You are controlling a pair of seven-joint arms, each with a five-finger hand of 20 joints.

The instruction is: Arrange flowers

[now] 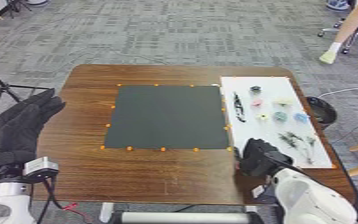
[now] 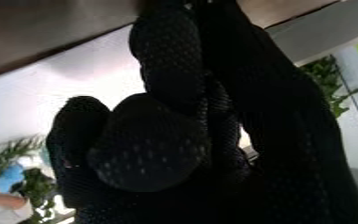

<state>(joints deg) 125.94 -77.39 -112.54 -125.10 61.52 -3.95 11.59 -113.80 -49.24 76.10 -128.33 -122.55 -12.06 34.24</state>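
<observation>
Several green sprigs (image 1: 293, 140) lie near the table's (image 1: 79, 172) near-right corner, just beside my right hand (image 1: 262, 159), whose grip I can't tell. My left hand (image 1: 20, 125), fingers loosely straight, is empty past the left edge. Sweeping low could drag sprigs into the flower heads (image 1: 280, 116).

Brown wooden table (image 1: 140, 175), two flat pieces
Dark mat (image 1: 167, 116) toward eleven o'clock; white sheet (image 1: 257, 129) at three, just beside.
</observation>
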